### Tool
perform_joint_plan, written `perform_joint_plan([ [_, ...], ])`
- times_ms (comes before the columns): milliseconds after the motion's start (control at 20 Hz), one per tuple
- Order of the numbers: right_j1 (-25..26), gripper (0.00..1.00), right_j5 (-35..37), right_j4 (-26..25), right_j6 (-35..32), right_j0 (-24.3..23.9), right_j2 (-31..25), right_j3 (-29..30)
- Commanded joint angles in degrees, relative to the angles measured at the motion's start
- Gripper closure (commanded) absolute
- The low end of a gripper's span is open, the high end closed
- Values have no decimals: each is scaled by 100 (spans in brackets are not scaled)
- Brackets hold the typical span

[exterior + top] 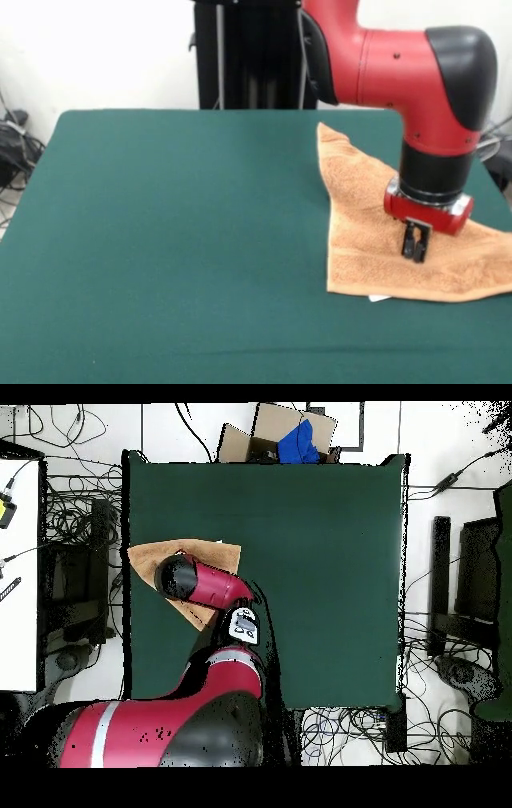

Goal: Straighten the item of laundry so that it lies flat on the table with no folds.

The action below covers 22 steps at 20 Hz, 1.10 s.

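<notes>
Cardboard box (pixel 262 436), open, holding a blue object (pixel 300 442): on the floor in the overhead view, past the table edge opposite the base, well apart from the gripper (pixel 178 577) and up and to its right. Tangled black cables (pixel 75 494): on the floor, left of the gripper. White bench surface (pixel 18 574): further left, at the edge; dark equipment (pixel 470 584): far right, across the table.

Front cam faces arm; overhead looks down; both share table (pixel 160 240).
</notes>
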<state>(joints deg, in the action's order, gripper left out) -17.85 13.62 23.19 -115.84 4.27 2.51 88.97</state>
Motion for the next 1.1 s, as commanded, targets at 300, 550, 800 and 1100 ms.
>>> perform_joint_plan([
  [300,1529,100,-920,-166,-687,-393,-147,-578],
  [550,1963,100,-1252,-108,-774,-256,270,-1161],
  [800,2126,100,-1256,-245,-734,-223,684,-1599],
  [1100,2099,100,-1105,-653,-527,-520,619,-1869],
])
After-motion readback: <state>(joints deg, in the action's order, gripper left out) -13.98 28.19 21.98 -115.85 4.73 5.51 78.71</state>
